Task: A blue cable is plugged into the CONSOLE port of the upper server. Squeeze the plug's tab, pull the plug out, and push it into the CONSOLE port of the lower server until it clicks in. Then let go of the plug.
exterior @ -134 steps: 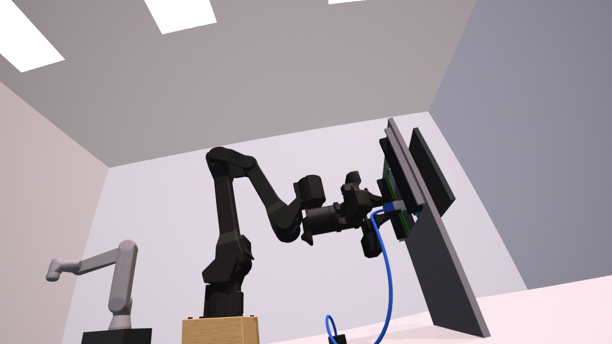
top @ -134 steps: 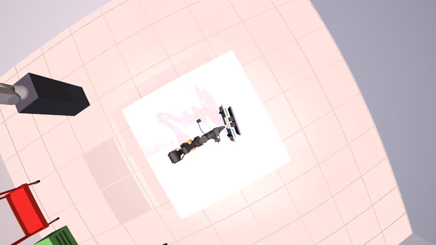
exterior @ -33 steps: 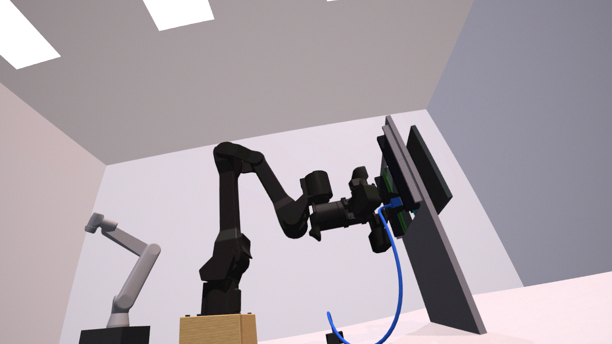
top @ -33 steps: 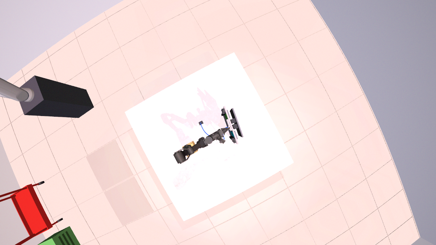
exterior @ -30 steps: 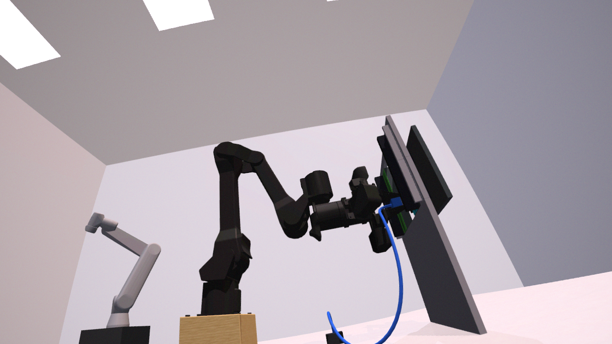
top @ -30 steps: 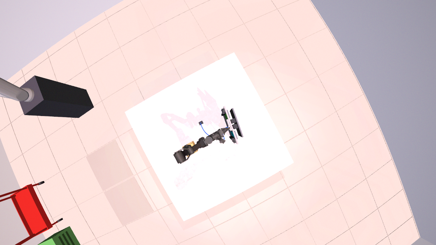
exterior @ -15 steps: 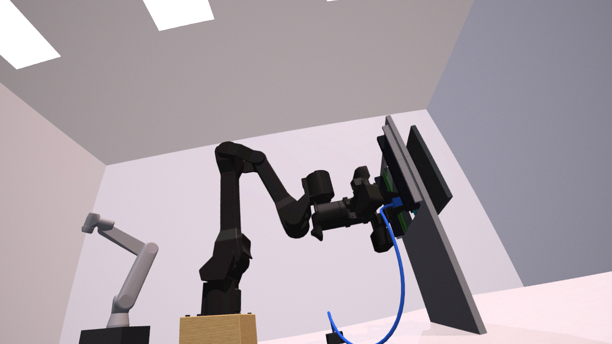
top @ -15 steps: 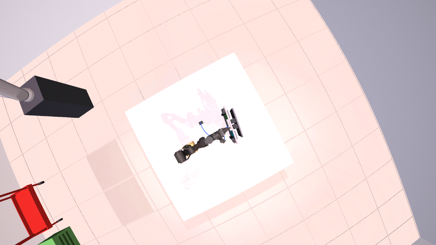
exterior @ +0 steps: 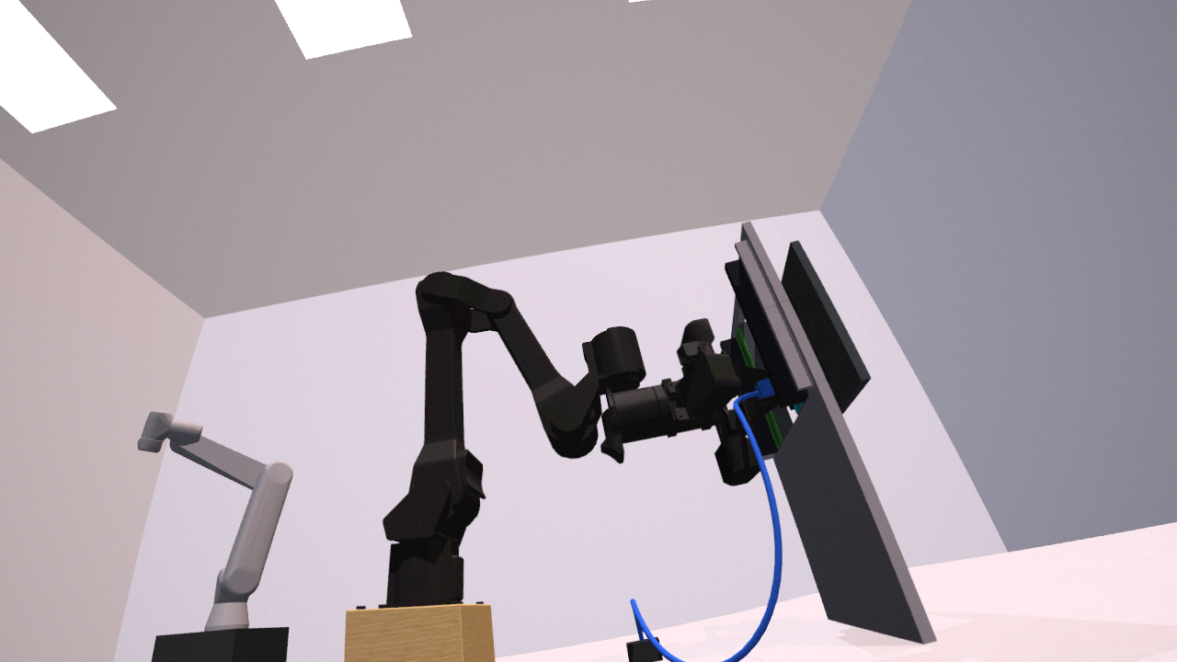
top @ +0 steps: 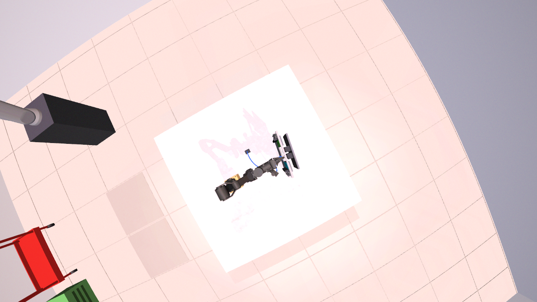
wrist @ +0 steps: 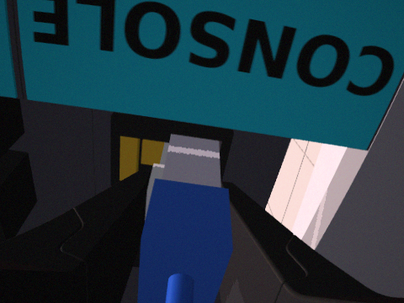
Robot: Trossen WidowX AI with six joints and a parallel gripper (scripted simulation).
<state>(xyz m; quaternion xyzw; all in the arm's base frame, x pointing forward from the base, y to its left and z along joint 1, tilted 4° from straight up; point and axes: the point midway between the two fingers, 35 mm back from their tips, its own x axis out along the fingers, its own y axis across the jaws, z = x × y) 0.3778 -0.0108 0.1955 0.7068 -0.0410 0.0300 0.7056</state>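
- White table (top: 322, 180) (exterior: 1069, 592), with the black arm (top: 258, 172) (exterior: 444, 370) reaching across it to a leaning rack (top: 295, 161) (exterior: 847, 527) (wrist: 374, 210)
- Well away from the work, a grey arm (top: 14, 112) (exterior: 255, 527) and a red cart (top: 41, 262); neither is in the way
- Blue cable (top: 251, 160) (exterior: 776, 527) (wrist: 179, 290), hanging in a loop below the gripper (top: 282, 158) (exterior: 769, 386) (wrist: 183, 190); it could tug the plug askew, so leave it slack
- Teal label (wrist: 185, 84), CONSOLE upside down, just above the port in the wrist view; which server it names cannot be told, though the lower seems likely
- Jaws pinching the blue plug (top: 280, 157) (exterior: 765, 387) (wrist: 187, 223) from both sides, its pale nose towards the port
- Dark port (wrist: 168, 124), yellow contacts showing left of the nose; the depth of entry cannot be told
- The step looks like lining up to insert: centre and square the nose, then push straight, gently, until it clicks; a skewed push could catch the rim
- The tab cannot be made out; open the jaws only once the plug is seated
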